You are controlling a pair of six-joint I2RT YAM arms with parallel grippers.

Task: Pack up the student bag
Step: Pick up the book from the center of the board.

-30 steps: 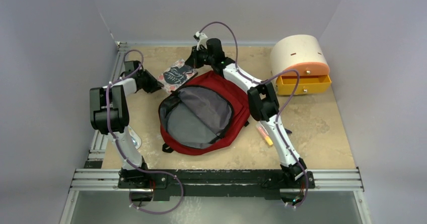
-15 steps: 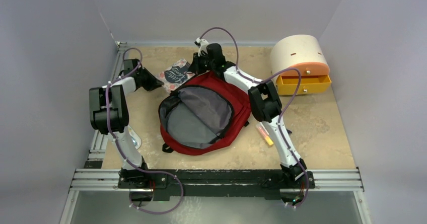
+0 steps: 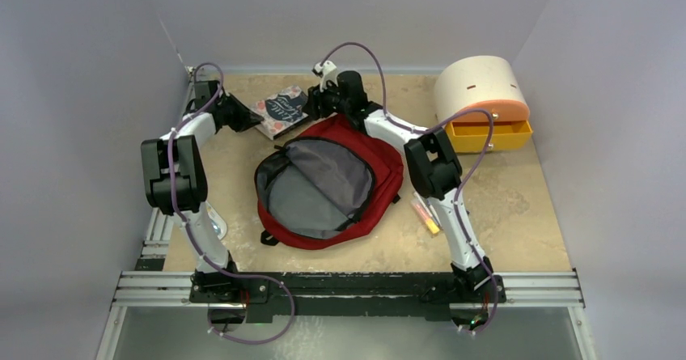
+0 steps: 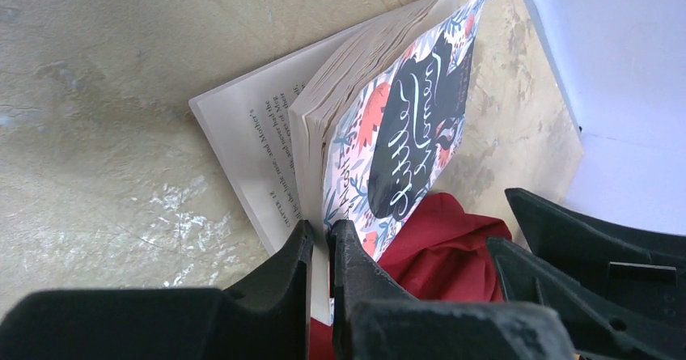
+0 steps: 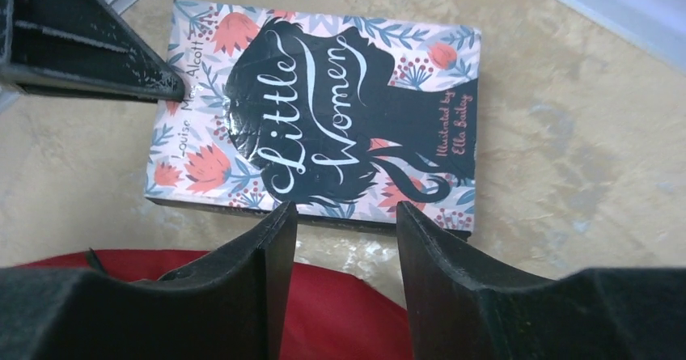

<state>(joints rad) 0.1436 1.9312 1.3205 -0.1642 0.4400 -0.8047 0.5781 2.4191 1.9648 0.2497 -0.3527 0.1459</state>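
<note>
The student bag (image 3: 380, 184) lies at the table's centre with its main pocket unzipped and the grey lining showing; its red fabric (image 4: 441, 239) (image 5: 340, 311) shows in both wrist views. A floral "Little Women" book (image 3: 281, 108) (image 5: 323, 109) (image 4: 404, 125) rests just behind the bag's top left. My left gripper (image 3: 251, 117) (image 4: 321, 235) is shut on the book's near corner, with the cover and upper pages lifted off a lower page. My right gripper (image 3: 315, 99) (image 5: 346, 214) hangs open over the bag's top edge, just short of the book, with nothing between its fingers.
A cream-and-orange drawer box (image 3: 481, 89) stands at the back right with its yellow drawer (image 3: 488, 136) pulled out. An orange-and-yellow marker (image 3: 425, 214) lies on the table beside the right arm. The back wall and left wall are close to the book.
The right gripper has opened and sits slightly nearer the front. The left gripper has shut on the book's corner, and the book has shifted a little toward the back left.
</note>
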